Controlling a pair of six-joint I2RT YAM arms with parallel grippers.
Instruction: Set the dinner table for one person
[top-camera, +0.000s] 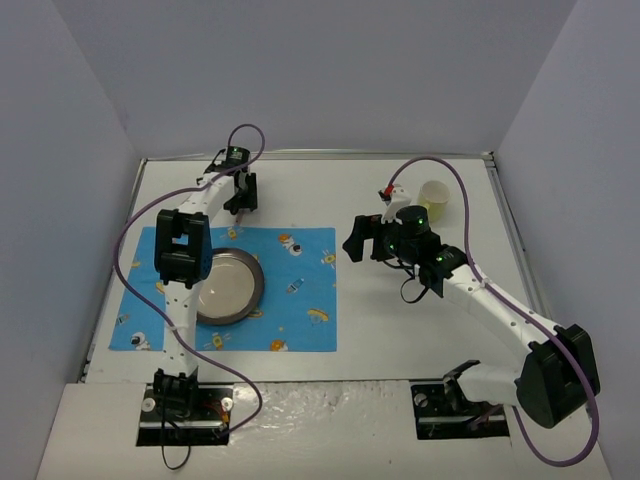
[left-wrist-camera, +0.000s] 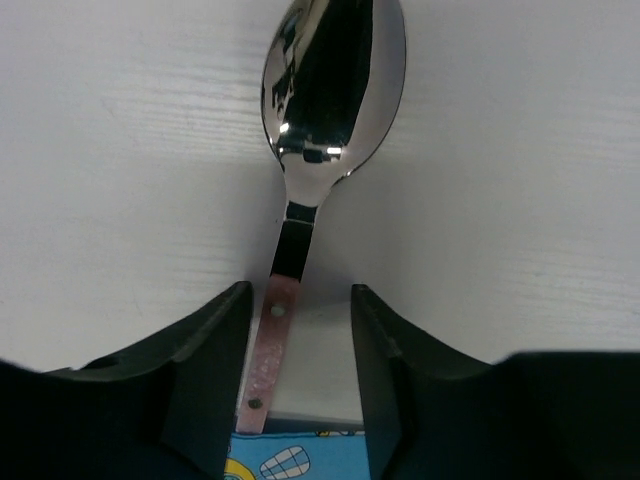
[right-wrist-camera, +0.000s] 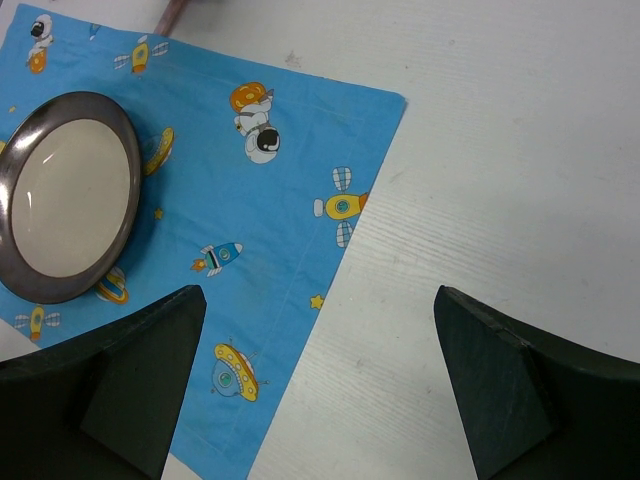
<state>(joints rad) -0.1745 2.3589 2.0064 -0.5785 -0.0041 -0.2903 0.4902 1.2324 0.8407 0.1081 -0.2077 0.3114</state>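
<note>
A metal spoon (left-wrist-camera: 335, 80) with a pink handle (left-wrist-camera: 272, 350) lies on the white dinner table (top-camera: 400, 330), just past the far edge of the blue mat (top-camera: 300, 290). My left gripper (left-wrist-camera: 300, 295) (top-camera: 240, 195) straddles that handle with its jaws partly closed. The left finger touches the handle and a gap remains on the right side. A round metal-rimmed plate (top-camera: 222, 285) (right-wrist-camera: 68, 195) sits on the mat. My right gripper (right-wrist-camera: 320, 295) (top-camera: 352, 240) hangs wide open above the mat's right edge, holding nothing.
A pale yellow cup (top-camera: 434, 196) stands at the back right, behind the right arm. The table's raised metal edge (top-camera: 300, 154) and the grey walls close in the far side and both flanks.
</note>
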